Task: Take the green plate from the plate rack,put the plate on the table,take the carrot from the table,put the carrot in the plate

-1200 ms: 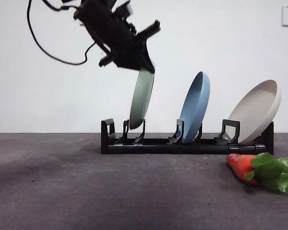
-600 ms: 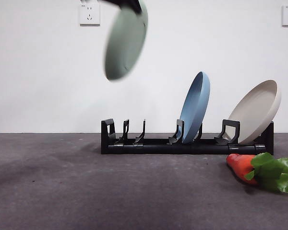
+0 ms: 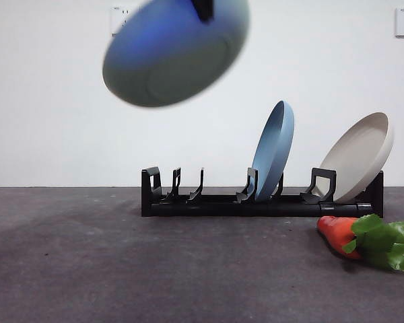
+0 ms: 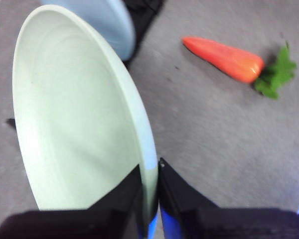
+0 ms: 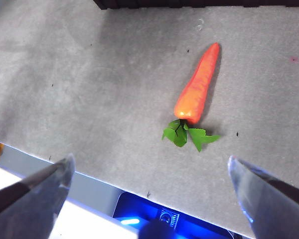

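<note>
The left tool (image 4: 150, 199) pinches the rim of the wide, shallow, pale sage-green plate (image 4: 74, 114) between its two black jaws, one on each face of the plate. In the front view that green plate (image 3: 172, 54) hangs high in the air, tilted with its underside showing and blurred, above and to the left of the long, low black plastic plate rack (image 3: 256, 198), clear of its slots. The rack stands on the dark grey, mottled matte tabletop (image 3: 121, 269), with a blue round plate (image 3: 275, 149) leaning in a middle slot and a beige round plate (image 3: 360, 156) leaning at the right end. The stubby glossy orange-red toy carrot with bright green leaves (image 3: 363, 240) lies on the tabletop just in front of the rack's right end. The right tool (image 5: 149, 199) hovers above that carrot (image 5: 195, 92), jaws spread wide apart and holding nothing.
</note>
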